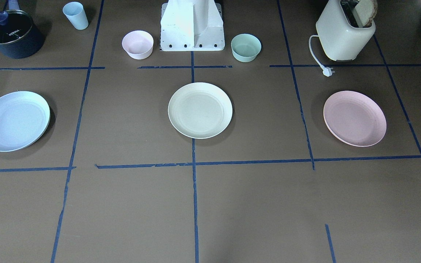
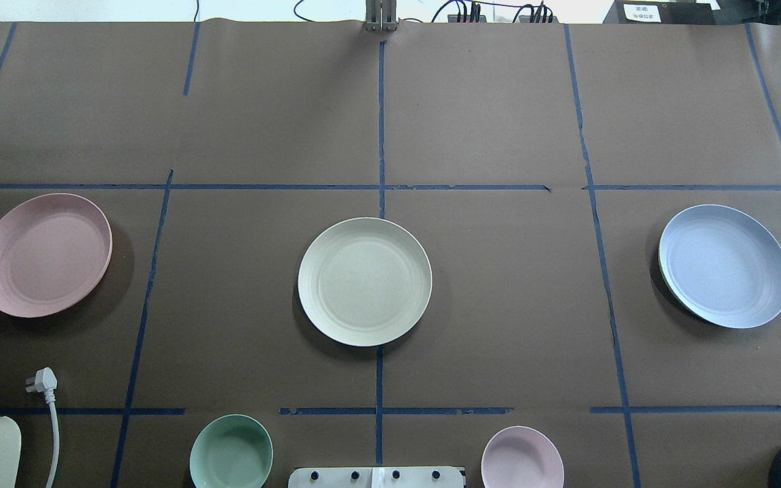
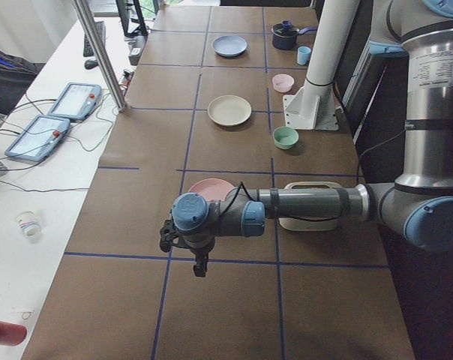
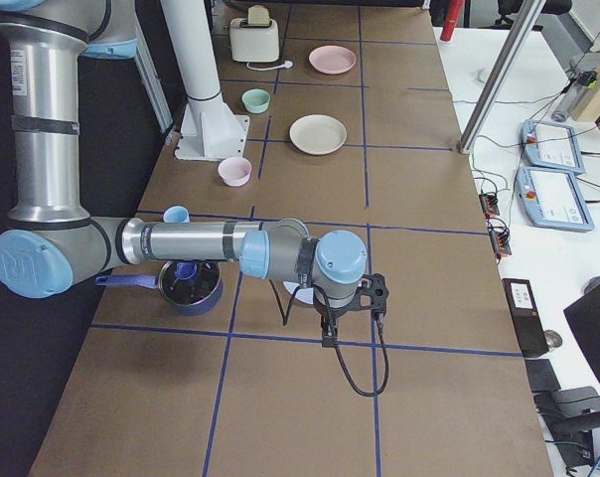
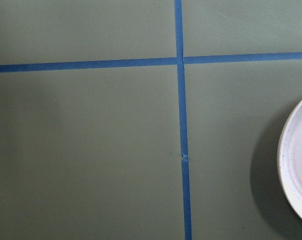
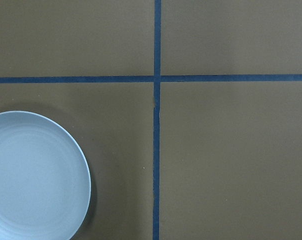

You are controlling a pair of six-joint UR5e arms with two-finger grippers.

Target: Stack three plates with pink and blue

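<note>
While the pink plate and blue plate sat well apart on the table, flanking the cream plate, we wanted low rim grips; left fingers and right fingers, spread or not, we couldn't tell.

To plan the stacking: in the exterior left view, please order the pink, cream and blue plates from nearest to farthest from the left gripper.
1. pink plate, near end, by the left gripper.
2. cream plate, table's middle.
3. blue plate, far end.
</note>
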